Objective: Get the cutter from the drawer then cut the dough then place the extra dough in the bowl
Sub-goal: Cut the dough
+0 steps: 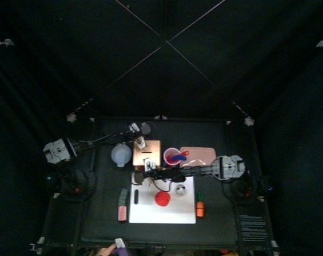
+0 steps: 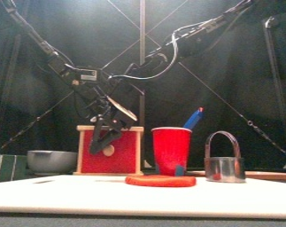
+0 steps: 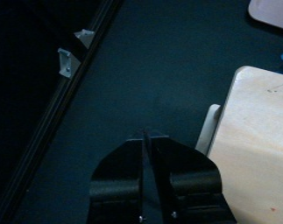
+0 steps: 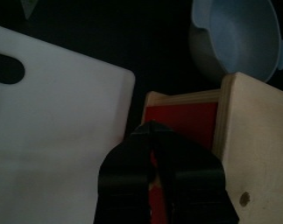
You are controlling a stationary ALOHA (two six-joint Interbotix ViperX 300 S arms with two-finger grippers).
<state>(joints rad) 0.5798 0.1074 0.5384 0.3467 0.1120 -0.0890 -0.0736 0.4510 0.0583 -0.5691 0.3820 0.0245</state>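
Note:
The pale wooden box (image 2: 110, 149) stands behind the white board (image 2: 62, 193), its red drawer front (image 4: 185, 118) facing forward. My right gripper (image 2: 106, 142) reaches in from the right, shut, with its tips against the drawer front (image 2: 124, 158). The metal cutter (image 2: 226, 160) stands on the board's right side. A flat red dough disc (image 2: 159, 180) lies mid-board. The blue-grey bowl (image 2: 50, 160) sits left of the box. My left gripper (image 3: 145, 144) rests shut over bare table at the left.
A red cup (image 2: 173, 149) holding a blue knife (image 2: 194, 117) stands right of the box, between it and the cutter. In the top view a small red thing (image 1: 121, 212) lies left of the board (image 1: 185, 190).

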